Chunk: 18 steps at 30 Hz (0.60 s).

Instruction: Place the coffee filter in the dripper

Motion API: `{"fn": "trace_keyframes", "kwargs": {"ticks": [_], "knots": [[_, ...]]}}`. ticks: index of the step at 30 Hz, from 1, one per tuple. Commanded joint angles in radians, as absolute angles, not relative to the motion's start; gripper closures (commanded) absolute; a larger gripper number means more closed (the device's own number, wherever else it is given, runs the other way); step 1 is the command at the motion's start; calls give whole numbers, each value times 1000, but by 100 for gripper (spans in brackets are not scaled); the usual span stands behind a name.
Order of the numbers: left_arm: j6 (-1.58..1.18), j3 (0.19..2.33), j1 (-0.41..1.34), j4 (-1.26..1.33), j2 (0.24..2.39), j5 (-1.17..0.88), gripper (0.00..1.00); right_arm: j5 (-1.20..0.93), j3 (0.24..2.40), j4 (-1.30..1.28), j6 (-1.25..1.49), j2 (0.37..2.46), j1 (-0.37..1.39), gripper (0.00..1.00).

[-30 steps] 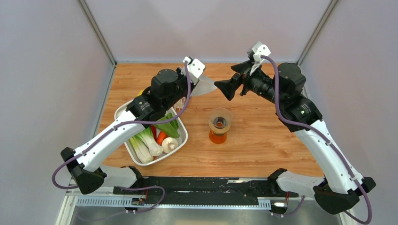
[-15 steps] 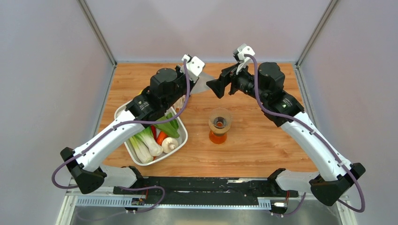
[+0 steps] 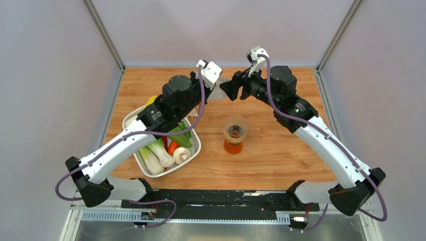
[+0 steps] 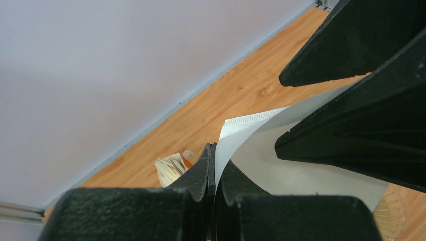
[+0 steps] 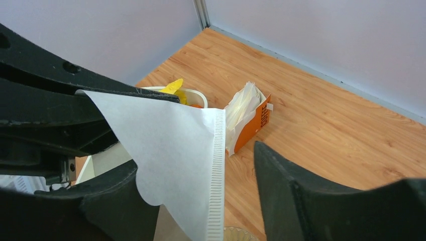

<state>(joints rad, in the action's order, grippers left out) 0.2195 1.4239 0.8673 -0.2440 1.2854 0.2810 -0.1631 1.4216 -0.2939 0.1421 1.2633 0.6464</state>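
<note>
My left gripper (image 3: 206, 90) is shut on the coffee filter (image 4: 261, 160), a thin white paper cone, and holds it up at the back middle of the table. The pinch is at the filter's edge (image 4: 216, 155). My right gripper (image 3: 227, 89) is open, and its fingers (image 5: 301, 201) stand on either side of the filter's free ribbed edge (image 5: 176, 155) without closing on it. The dripper (image 3: 235, 128), clear with a brown collar, sits on the orange-tinted glass vessel (image 3: 233, 146) in front of and below both grippers. In the top view the filter is mostly hidden by the grippers.
A white tray (image 3: 131, 118) of vegetables lies under my left arm. A wrapped bundle of filters with an orange label (image 5: 248, 118) lies on the wood behind the tray; it also shows in the left wrist view (image 4: 171, 168). The back wall is close behind.
My right gripper has moved left to the filter, and its open jaws now straddle the paper. My left gripper still holds the filter and has barely shifted.
</note>
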Motion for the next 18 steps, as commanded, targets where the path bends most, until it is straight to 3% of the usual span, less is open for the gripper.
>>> {"fn": "trace_keyframes", "kwargs": {"ticks": [1, 9, 14, 18], "knots": [[248, 1413, 886, -178, 1268, 313, 100, -147, 1475, -254, 187, 1274, 659, 40], [279, 1408, 914, -149, 1279, 376, 100, -121, 1484, -263, 184, 1285, 674, 56], [288, 1405, 913, -133, 1278, 398, 100, -129, 1475, -275, 189, 1278, 676, 52], [290, 1400, 914, -128, 1277, 402, 100, -128, 1478, -282, 192, 1280, 676, 69]]}}
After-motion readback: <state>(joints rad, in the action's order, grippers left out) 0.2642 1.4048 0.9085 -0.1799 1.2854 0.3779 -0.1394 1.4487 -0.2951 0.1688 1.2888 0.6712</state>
